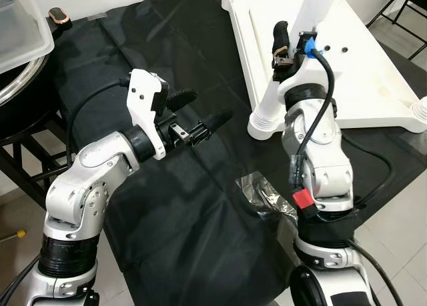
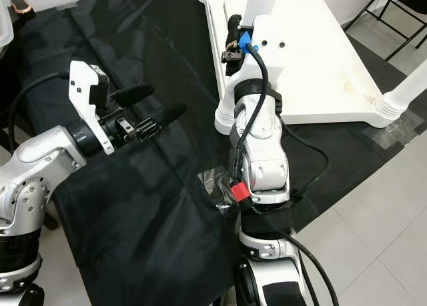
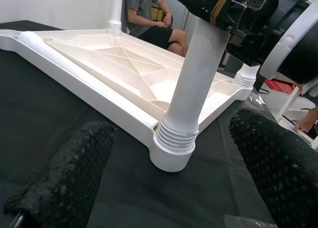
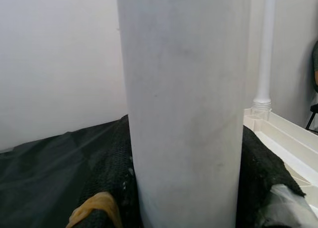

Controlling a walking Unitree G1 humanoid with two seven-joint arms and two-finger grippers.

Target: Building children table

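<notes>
While the table lies upside down on the black cloth, the work sits at its near corner.

Plastic bag [image 1: 267,196]: crumpled clear wrapping on the black cloth [image 1: 180,219], nearest the robot, just in front of the right arm's base.

Left gripper [image 1: 200,116]: hovers above the cloth beside the corner, its two black fingers spread apart with nothing between them, pointed at the leg.

Leg [image 3: 191,89]: a white tube standing upright in the threaded socket [image 3: 174,143] at the near corner of the tabletop; its ribbed collar seems seated, though how tight cannot be told.

Right gripper [image 1: 283,49]: clamped around the leg partway up, one finger on each side of the tube.

Tabletop [image 1: 360,73]: white moulded plastic, underside up, ribs showing, resting flat on the cloth.

Second leg [image 4: 263,54]: upright at a farther corner.

Person [image 3: 149,14]: seated well beyond the table.

Handling, as a judgement: the leg looks light, stiff and smooth, so it may slip in the grip when twisted; hold it low near the collar for turning force. The tabletop looks rigid yet light and could slide on the cloth, so bracing its rim with the free gripper would help.
</notes>
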